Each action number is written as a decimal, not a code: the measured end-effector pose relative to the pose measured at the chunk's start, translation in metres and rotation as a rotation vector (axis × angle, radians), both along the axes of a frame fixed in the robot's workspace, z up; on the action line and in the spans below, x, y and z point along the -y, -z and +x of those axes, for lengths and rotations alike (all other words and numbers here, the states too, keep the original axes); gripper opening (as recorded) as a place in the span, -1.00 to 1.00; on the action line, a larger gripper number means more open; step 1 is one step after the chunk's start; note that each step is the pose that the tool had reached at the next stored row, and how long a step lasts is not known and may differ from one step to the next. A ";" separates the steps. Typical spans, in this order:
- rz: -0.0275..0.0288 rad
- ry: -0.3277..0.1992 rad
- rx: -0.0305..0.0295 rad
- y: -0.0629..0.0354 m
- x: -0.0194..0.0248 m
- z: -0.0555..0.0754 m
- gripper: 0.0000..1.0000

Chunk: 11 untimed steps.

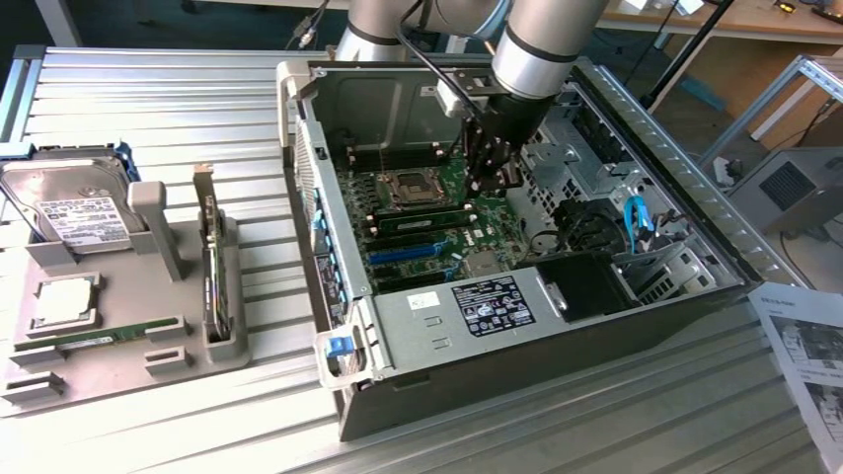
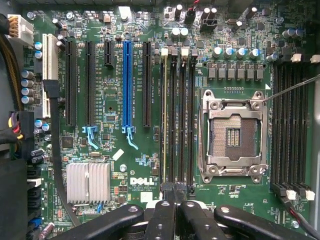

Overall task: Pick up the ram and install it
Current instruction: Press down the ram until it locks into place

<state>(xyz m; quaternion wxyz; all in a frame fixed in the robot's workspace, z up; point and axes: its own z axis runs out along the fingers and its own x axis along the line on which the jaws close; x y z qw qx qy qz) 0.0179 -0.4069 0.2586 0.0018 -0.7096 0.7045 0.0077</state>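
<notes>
A ram (image 2: pixel 165 120) stands edge-on in the memory slot nearest the expansion slots, running the slot's whole length. In the exterior view this ram (image 1: pixel 424 211) is a green strip on the motherboard (image 1: pixel 448 232), just below the processor socket (image 1: pixel 411 184). My gripper (image 2: pixel 175 196) hangs low over one end of the memory slots with its black fingers (image 2: pixel 165 215) pressed together and nothing between them. One finger sits over the ram's end; contact cannot be told. From outside, the gripper (image 1: pixel 483 186) reaches down into the open computer case (image 1: pixel 435 326).
A grey tray (image 1: pixel 185 355) at the exterior view's left holds a hard drive (image 1: pixel 66 202), a square silver chip (image 1: pixel 63 301), another green stick (image 1: pixel 99 338) standing on its long edge and an upright card (image 1: pixel 211 267). The case walls and drive cage (image 1: pixel 619 232) close in around the arm.
</notes>
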 end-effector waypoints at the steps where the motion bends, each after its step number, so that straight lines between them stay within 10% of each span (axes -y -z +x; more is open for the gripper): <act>1: 0.0000 0.000 0.0000 0.0001 0.0000 0.000 -0.79; 11: 0.0001 0.000 0.0000 0.0079 0.0000 0.000 -0.79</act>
